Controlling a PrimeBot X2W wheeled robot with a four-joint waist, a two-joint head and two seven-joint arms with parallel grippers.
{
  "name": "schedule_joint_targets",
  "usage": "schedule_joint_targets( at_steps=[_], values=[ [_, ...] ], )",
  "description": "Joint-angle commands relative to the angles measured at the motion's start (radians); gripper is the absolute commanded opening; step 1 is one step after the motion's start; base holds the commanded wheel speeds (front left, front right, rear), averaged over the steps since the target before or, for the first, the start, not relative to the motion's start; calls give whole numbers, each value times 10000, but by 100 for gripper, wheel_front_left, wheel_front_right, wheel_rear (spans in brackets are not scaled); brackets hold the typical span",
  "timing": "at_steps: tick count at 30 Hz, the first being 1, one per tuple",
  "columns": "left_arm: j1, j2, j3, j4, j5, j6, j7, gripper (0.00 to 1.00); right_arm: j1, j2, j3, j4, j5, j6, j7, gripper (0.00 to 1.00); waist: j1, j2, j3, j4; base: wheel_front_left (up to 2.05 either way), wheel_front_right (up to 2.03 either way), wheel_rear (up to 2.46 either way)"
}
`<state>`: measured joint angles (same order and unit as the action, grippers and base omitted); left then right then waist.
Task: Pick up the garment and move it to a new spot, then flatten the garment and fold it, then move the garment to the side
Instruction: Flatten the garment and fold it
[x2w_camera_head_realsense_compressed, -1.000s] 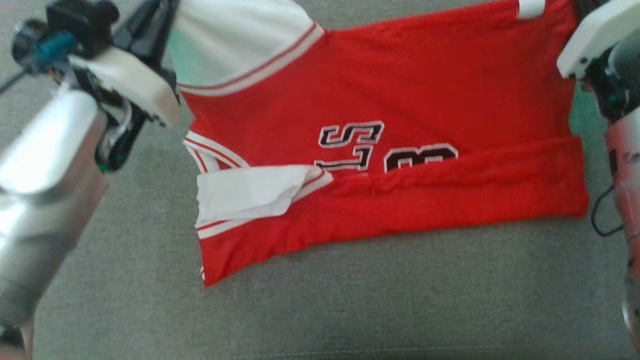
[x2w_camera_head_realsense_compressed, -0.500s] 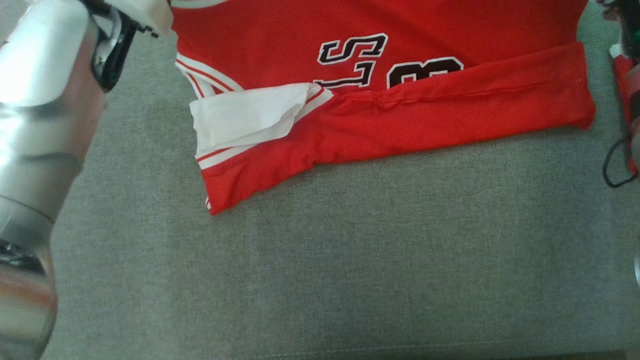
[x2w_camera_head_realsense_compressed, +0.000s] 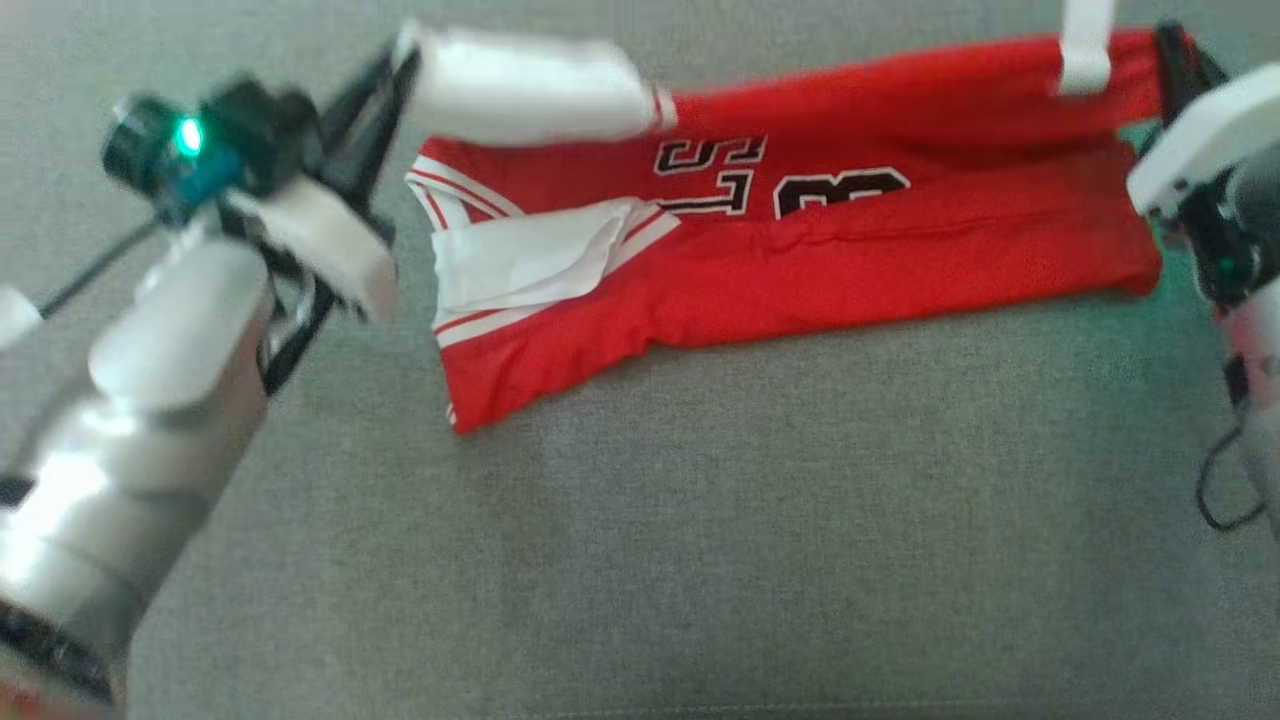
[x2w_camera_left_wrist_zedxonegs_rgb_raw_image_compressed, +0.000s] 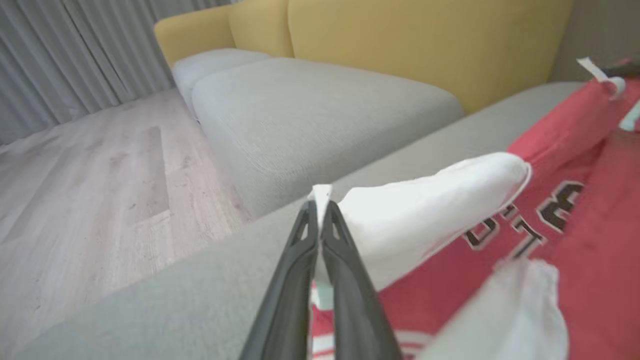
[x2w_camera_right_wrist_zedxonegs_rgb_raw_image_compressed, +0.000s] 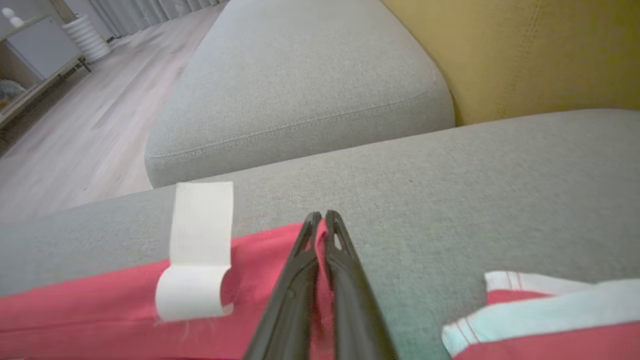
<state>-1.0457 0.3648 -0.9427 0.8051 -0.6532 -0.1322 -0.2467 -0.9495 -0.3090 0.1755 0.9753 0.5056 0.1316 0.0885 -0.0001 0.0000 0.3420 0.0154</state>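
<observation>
Looking down our right gripper (x2w_camera_right_wrist_zedxonegs_rgb_raw_image_compressed: 320, 216), the two long dark fingers are pinched tight on the edge of the red jersey garment (x2w_camera_right_wrist_zedxonegs_rgb_raw_image_compressed: 90, 315), right at the tips. A white looped fabric tag (x2w_camera_right_wrist_zedxonegs_rgb_raw_image_compressed: 197, 260) sticks up from that same edge just beside them. It all lies on the grey woven sofa cushion (x2w_camera_right_wrist_zedxonegs_rgb_raw_image_compressed: 475, 190). Lower right there's a white panel with red stripes (x2w_camera_right_wrist_zedxonegs_rgb_raw_image_compressed: 530, 295), apparently more jersey. Behind that we get a second grey seat cushion (x2w_camera_right_wrist_zedxonegs_rgb_raw_image_compressed: 300, 85), a mustard yellow backrest (x2w_camera_right_wrist_zedxonegs_rgb_raw_image_compressed: 525, 50) and pale wood floor (x2w_camera_right_wrist_zedxonegs_rgb_raw_image_compressed: 75, 130).

Black white-edged lettering (x2w_camera_head_realsense_compressed: 780, 180) on the red garment (x2w_camera_head_realsense_compressed: 900, 270), partly folded under, an S and an 8 legible
</observation>
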Motion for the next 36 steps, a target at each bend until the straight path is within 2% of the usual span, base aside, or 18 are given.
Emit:
schedule_joint_targets(
  at_steps=[1,5,10,14,22,29,30,31,32,36],
  values=[
    [18,735,18,-570,-269,20,183,0,257,-226,315,-526,243,-9,184,0,1,0,-335,99,0,0,0],
    [637,1202,-225,-1133,-733,19,556,0,797,-452,657,-782,537,-9,533,0,1,0,-601,116,0,0,0],
    [1540,1890,-854,-2237,-1403,17,1531,0,1519,-924,1252,-1173,801,-9,1182,0,1,0,-914,157,0,0,0],
    [1952,2269,-1266,-2978,-1521,17,2063,0,1869,-1311,1608,-1431,930,-9,1760,0,1,0,-999,157,0,0,0],
    [2410,2409,-1710,-3595,-1410,212,2571,0,2335,-1832,2279,-1765,579,-9,2317,0,1,0,-1053,65,0,0,0],
    [2551,2271,-1983,-3548,-1206,454,2727,0,2572,-1723,2519,-1688,582,-9,2533,0,1,0,-1091,-39,0,0,0],
    [2556,2245,-1972,-3520,-1156,558,2650,27,2560,-1712,2503,-1696,593,-9,2489,16,1,0,-1101,-59,0,0,0],
    [2556,2217,-1943,-3478,-1096,677,2518,96,2533,-1688,2453,-1676,601,-9,2440,100,1,0,-1126,-80,0,0,0],
    [2563,2172,-1904,-3429,-1072,779,2395,100,2503,-1645,2415,-1679,621,-9,2380,100,1,0,-1167,-103,0,0,0],
    [2439,1871,-1451,-3278,-1148,1241,1602,100,2134,-1369,1557,-1562,873,-9,1628,100,1,0,-1357,-177,0,0,0]
  ],
)
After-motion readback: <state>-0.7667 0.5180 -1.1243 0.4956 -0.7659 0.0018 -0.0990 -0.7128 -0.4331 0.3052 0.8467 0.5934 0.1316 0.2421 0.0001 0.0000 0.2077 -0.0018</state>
